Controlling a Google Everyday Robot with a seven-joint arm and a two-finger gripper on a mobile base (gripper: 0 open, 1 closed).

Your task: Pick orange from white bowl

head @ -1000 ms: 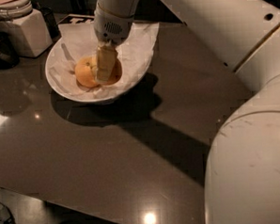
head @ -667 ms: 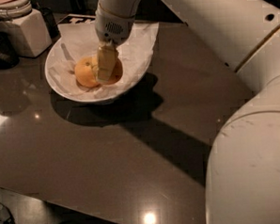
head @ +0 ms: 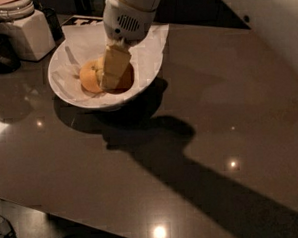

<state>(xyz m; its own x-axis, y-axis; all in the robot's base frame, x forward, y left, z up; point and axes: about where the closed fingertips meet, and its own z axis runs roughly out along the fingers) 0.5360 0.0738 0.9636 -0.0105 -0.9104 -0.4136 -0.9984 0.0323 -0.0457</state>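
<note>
The white bowl point(head: 67, 90) stands at the back left of the dark table, lined with crumpled white paper. Two fruits lie in it. The deeper-coloured orange point(head: 127, 79) is on the right, and a paler yellow-orange fruit point(head: 89, 76) is on the left. My gripper point(head: 112, 83) reaches down at a slant into the bowl. It sits between the two fruits, against the orange's left side, and hides part of both. The white wrist housing is above the bowl's far rim.
A white square container point(head: 27, 35) and a dark object point(head: 0, 51) stand at the back left beside the bowl. The dark glossy table point(head: 200, 138) stretches right and forward, with its front edge at the lower left. The white arm point(head: 279, 19) crosses the upper right corner.
The gripper has moved a little in the bowl. The arm's large white elbow, which filled the lower right before, has moved out of that area.
</note>
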